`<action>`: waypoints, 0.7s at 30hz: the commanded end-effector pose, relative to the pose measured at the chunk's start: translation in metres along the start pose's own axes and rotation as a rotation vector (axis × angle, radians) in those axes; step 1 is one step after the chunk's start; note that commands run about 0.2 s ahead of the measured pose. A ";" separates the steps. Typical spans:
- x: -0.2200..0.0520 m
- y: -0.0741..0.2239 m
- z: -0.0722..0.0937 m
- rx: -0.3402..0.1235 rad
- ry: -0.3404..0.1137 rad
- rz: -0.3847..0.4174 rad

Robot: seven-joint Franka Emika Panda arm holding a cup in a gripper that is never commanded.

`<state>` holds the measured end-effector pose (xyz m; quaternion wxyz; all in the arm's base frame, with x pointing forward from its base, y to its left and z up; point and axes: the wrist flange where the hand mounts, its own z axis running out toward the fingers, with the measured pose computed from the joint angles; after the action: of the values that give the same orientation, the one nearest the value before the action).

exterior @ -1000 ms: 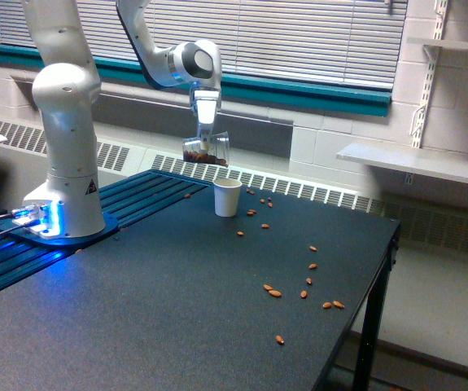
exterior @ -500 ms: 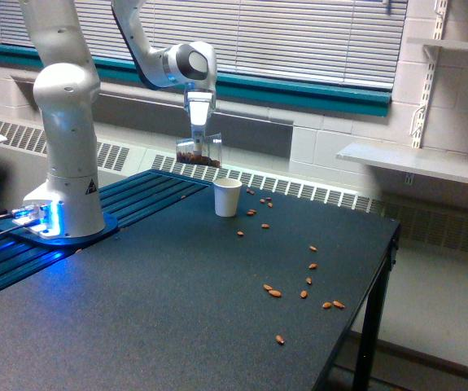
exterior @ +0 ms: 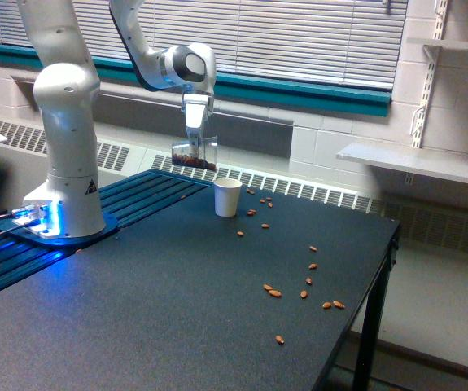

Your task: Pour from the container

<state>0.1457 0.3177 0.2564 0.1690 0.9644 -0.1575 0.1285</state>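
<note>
Exterior view: pincer (exterior: 194, 140) grips the container (exterior: 194, 154), seemingly tilted, above white cup (exterior: 227, 197).

Even, fairly dim indoor light. Daylight seeps through the blinds (exterior: 299, 32). A blue glow at the arm's base (exterior: 42, 218) tints the worktop (exterior: 177, 309) beside it. Shadows are faint. The picture is soft and low in detail.

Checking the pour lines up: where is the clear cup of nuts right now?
The clear cup hangs in the gripper above the table, up and toward the exterior view's left of the white cup.
</note>
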 end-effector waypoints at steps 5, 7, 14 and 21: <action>0.006 0.004 0.001 0.005 -0.024 -0.006; 0.008 0.004 0.002 0.005 -0.030 -0.008; 0.014 0.004 0.005 0.001 -0.043 -0.019; 0.024 0.004 0.009 0.001 -0.060 -0.022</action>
<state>0.1587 0.3079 0.2566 0.1674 0.9670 -0.1590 0.1082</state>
